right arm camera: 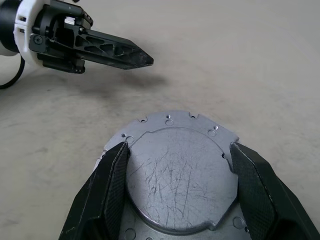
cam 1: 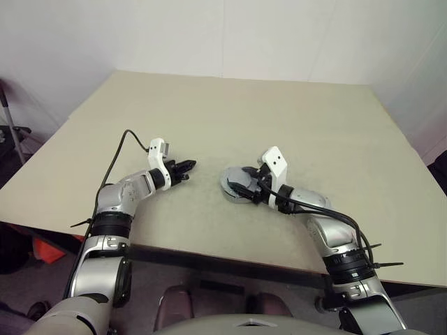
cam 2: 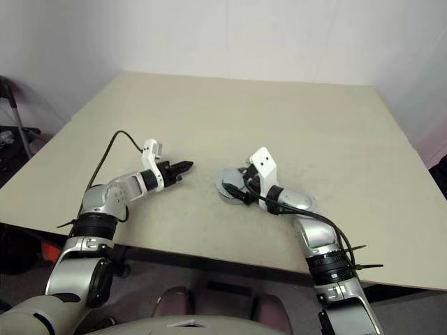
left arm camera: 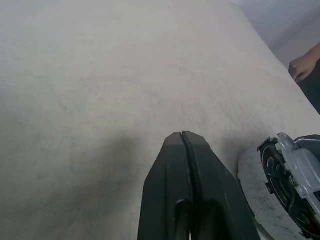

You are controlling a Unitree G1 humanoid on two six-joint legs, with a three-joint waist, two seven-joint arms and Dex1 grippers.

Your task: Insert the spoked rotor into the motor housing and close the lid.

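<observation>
Your left end effector (right arm camera: 142,59) is pinched fully shut with nothing in it, tips hovering just over the bare desk (cam 1: 279,118) and pointing across toward the right one. Your right end effector (right arm camera: 177,150) has its black fingers (right arm camera: 112,182) spread wide, one on each side of the lid (right arm camera: 177,180), right at its rim; I can't tell whether they actually press on it. That lid, scratched and grey, sits flat on top of the motor housing (right arm camera: 190,119), whose notched flange with its small holes peeks out beyond the lid's far edge. The whole stack rests on the desk near the front edge, roughly mid-width, just beside the left end effector's tips with a strip of open surface between them. Beyond the housing you have a broad stretch of empty desk running to the back edge and out to both sides. In the left wrist view, a person's hand (left arm camera: 302,65) shows past the desk's far corner, well apart from the work.
</observation>
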